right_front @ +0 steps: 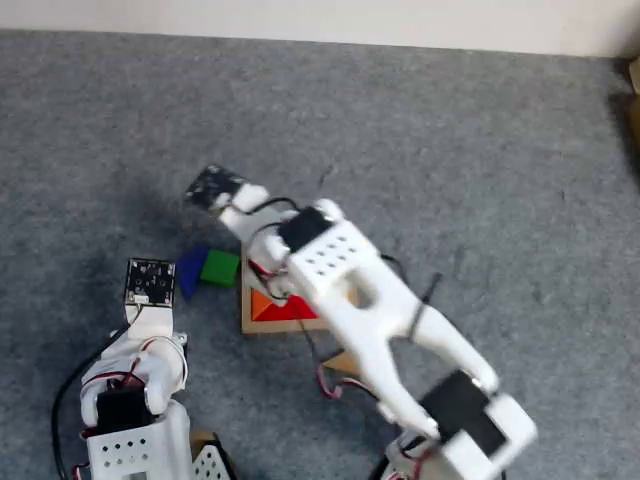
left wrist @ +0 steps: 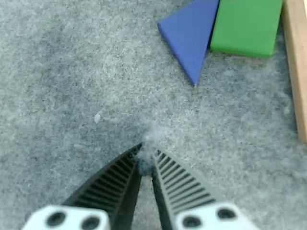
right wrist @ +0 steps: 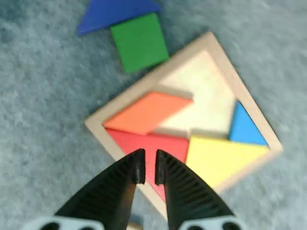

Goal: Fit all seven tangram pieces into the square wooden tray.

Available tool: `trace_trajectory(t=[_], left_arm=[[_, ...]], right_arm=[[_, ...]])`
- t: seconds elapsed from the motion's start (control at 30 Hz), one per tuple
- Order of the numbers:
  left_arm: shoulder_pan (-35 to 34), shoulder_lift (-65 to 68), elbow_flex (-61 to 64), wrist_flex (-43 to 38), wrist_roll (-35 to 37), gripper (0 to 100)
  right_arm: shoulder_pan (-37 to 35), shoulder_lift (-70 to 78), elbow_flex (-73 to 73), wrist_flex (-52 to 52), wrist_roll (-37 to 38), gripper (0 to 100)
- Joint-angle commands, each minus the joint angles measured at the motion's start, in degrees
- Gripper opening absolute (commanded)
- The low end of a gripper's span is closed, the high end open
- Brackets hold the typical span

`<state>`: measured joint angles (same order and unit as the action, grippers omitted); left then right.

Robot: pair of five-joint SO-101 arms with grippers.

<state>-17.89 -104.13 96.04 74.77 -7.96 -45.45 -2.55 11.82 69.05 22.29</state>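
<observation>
Locate the square wooden tray (right wrist: 147, 77) near the middle of the grey-covered bench (right_front: 480, 150). You see four pieces lying inside it:

- The orange parallelogram (right wrist: 148, 112) lies along one wall.
- The red triangle (right wrist: 153, 146) lies beside the orange parallelogram, at the corner nearest the right wrist camera.
- The yellow triangle (right wrist: 220, 158) touches the red triangle along one edge.
- The small blue triangle (right wrist: 244, 129) sits against the wall next to the yellow triangle.

The remaining floor of the tray is bare wood.

Three pieces lie flat on the bench outside the tray. The green square (right wrist: 139, 42) rests just beside the tray wall. The large blue triangle (right wrist: 117, 12) touches the green square on the side away from the tray.

Check the right pincer (right wrist: 149, 158). It hangs above the tray, over the red triangle. Its fingers are drawn together with only a thin slit between them, and they grip nothing.

Check the left pincer (left wrist: 147, 153). It points down at bare bench covering, near the large blue triangle but apart from it. Its fingers are likewise nearly touching and hold nothing.

In the high view, the right arm reaches across the tray and hides much of it.
</observation>
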Motion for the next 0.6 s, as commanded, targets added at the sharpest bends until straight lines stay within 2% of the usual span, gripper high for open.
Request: trace_trajectory(t=[0.0,0.13,0.3,0.4,0.57], left_arm=[[-0.5,-0.3,1.1,-0.8,0.3,1],[-0.5,-0.3,1.1,-0.8,0.3,1],[-0.5,-0.3,1.1,-0.8,0.3,1],[-0.5,-0.3,1.1,-0.8,0.3,1],[-0.5,-0.3,1.1,-0.8,0.3,1]], right_arm=[[2.1,-12.9,7.1,0.1,-2.8,4.8],[2.2,-16.3,13.4,0.0,-11.6,5.6],[2.7,-17.3,19.9,0.2,-20.9,20.0],[2.7,-17.5,23.2,0.0,-24.0,27.5],[2.7,-17.0,27.3,-1.6,-25.5,28.6]])
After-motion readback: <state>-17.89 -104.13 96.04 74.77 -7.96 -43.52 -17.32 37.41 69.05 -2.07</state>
